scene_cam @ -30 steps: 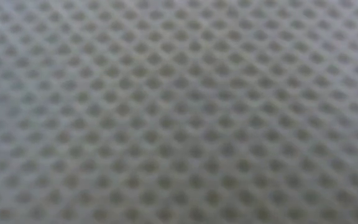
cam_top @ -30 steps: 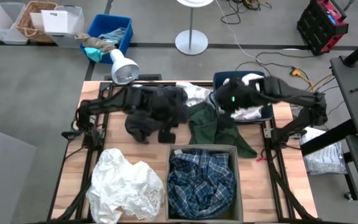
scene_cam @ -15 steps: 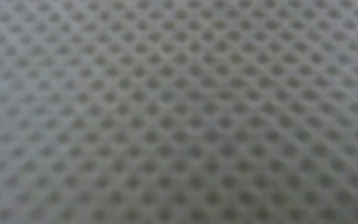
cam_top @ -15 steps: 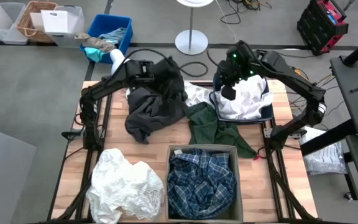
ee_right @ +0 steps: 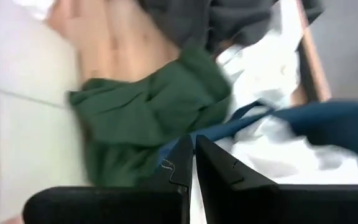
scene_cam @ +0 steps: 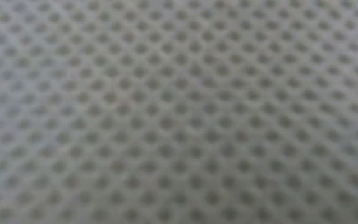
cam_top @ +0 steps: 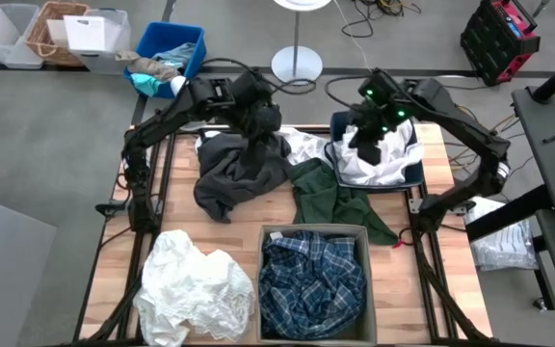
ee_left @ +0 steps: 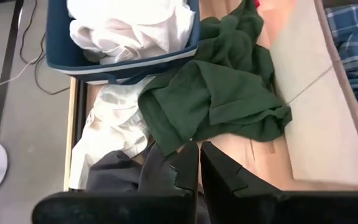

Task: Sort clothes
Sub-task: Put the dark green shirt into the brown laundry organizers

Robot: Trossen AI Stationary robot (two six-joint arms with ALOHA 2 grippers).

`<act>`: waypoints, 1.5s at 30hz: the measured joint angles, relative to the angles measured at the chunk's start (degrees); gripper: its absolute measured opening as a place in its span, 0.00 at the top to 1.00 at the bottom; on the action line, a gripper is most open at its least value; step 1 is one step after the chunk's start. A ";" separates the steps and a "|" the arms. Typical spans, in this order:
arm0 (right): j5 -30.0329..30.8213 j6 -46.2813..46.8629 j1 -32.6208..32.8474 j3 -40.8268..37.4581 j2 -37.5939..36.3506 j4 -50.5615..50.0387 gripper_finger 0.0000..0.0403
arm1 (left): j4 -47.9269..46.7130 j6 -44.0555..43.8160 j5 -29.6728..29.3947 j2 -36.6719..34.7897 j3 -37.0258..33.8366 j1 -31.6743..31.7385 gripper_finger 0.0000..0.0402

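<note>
My left gripper (cam_top: 261, 120) is shut at the table's far side, with a charcoal grey garment (cam_top: 234, 173) lying on the table below it. My right gripper (cam_top: 367, 146) is shut above a blue bin (cam_top: 340, 123) that holds a white garment (cam_top: 390, 162). A dark green garment (cam_top: 330, 198) lies crumpled on the wood between them, beside another white garment (cam_top: 302, 146). A plaid shirt (cam_top: 311, 275) fills a grey box (cam_top: 263, 280) at the near edge. A white heap (cam_top: 196, 284) rests on the table at the near left. Mesh fabric fills the low view. My left gripper is empty above the charcoal garment, its fingers slanting down from the far side. The gripper does not touch the garment. The cloth lies heaped on the table below it. My right gripper: I cannot tell whether it touches the white garment (ee_right: 272, 155) under it.
Off the far left corner stand a blue crate (cam_top: 167, 53) with rags, a wicker basket (cam_top: 51, 29) and clear tubs. A lamp base (cam_top: 297, 66) and cables lie behind the table. Bare wood (cam_top: 176, 207) shows left of the charcoal garment.
My left gripper has swung toward the far edge, while the charcoal garment stayed on the table. My right gripper has swung toward the far right, over the blue bin, where white cloth now lies spread.
</note>
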 joint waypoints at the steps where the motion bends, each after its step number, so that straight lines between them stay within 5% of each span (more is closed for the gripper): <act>1: -1.06 1.07 0.05 -0.04 -0.73 -0.99 0.97 | 0.03 0.71 0.64 0.00 -0.03 0.69 1.00; 7: -7.89 4.23 2.35 -3.93 -8.25 -3.51 0.97 | 0.26 3.52 2.17 0.02 -0.07 4.36 1.00; 12: -7.26 13.17 6.70 -10.70 -14.68 -3.91 0.94 | 0.41 3.11 2.27 0.24 -0.07 5.51 1.00; 28: -0.04 25.74 16.51 -37.34 -30.79 3.67 0.55 | 1.42 3.30 2.94 1.07 -0.09 5.44 1.00; 45: 1.08 22.01 16.81 -56.26 -29.73 25.73 0.53 | 1.42 2.32 3.19 1.03 -0.09 5.34 1.00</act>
